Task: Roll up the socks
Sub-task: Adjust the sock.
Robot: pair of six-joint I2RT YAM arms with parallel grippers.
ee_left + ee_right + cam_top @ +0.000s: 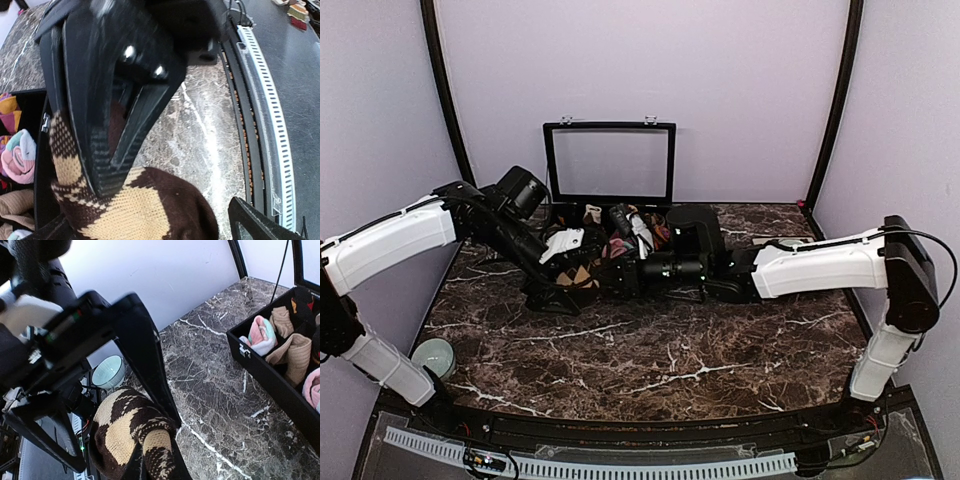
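We view a dark marble table [650, 360] filling the lower half of the overhead frame. The left arm [390, 245] enters from the left edge and the right arm [820, 268] from the right, and they meet just above centre. Behind that meeting point stands a black case [270, 375] with its lid raised.

In the left wrist view, the left gripper [172, 200] has its fingers [100, 150] spread wide. They straddle the brown-and-beige sock [145, 210], which is held above the table at lower centre just beside the case. At the bottom of the right wrist view, the right gripper [159, 467] is clamped on a fold of that sock.

A magenta-and-orange sock [9, 112] lies inside the case, at the left edge of the left wrist view. A pale bowl [435, 355] sits at the lower left of the overhead frame. A pink-and-white sock roll [260, 337] lies in the case.
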